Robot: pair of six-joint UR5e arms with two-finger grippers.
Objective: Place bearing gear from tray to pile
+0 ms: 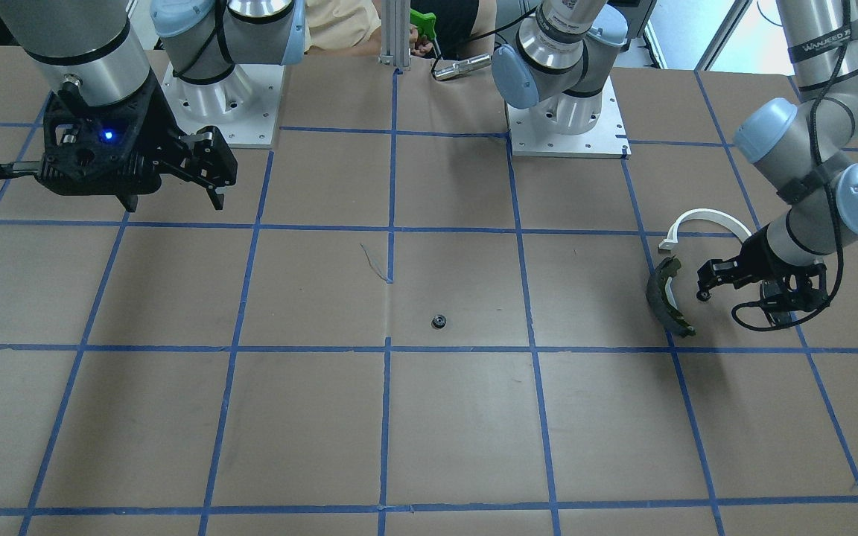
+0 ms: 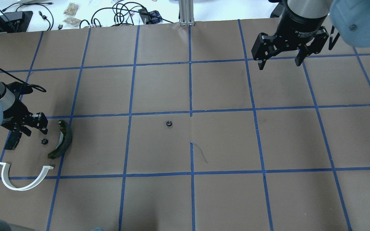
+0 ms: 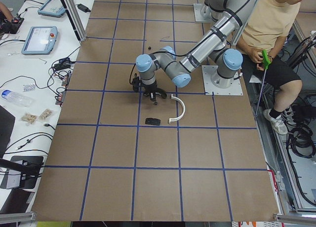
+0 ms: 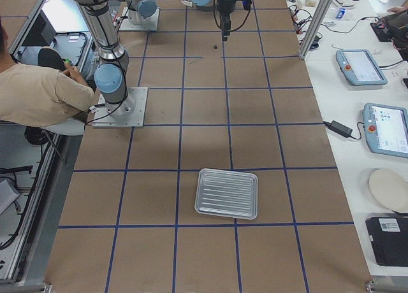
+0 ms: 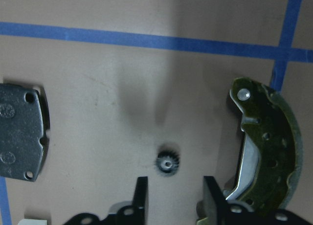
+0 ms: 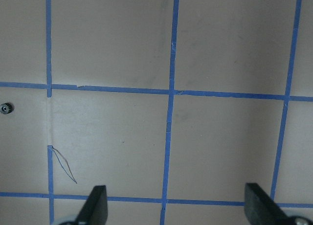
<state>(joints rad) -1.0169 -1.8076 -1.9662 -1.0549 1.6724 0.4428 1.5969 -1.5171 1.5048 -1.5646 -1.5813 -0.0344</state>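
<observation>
I see my left pincer [image 5: 175,186] open and holding nothing, low over the brown counter [image 2: 159,199]. A small black toothed gear [image 5: 167,163] lies on the counter just in front of its two fingers, between a dark curved brake shoe with a yellowish rim [image 5: 266,151] and a flat grey pad [image 5: 22,132]. A white half-ring [image 1: 704,214] lies near. A second small black gear [image 2: 169,123] sits alone mid-counter. My right pincer [image 2: 280,65] hangs wide open and empty. The shiny ridged metal tray [image 4: 226,193] is well apart

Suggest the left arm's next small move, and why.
Probably lift the left gripper clear: it is open, and the bearing gear lies free on the table just beyond its tips, between the brake shoe and black pad, so placement looks done.
</observation>
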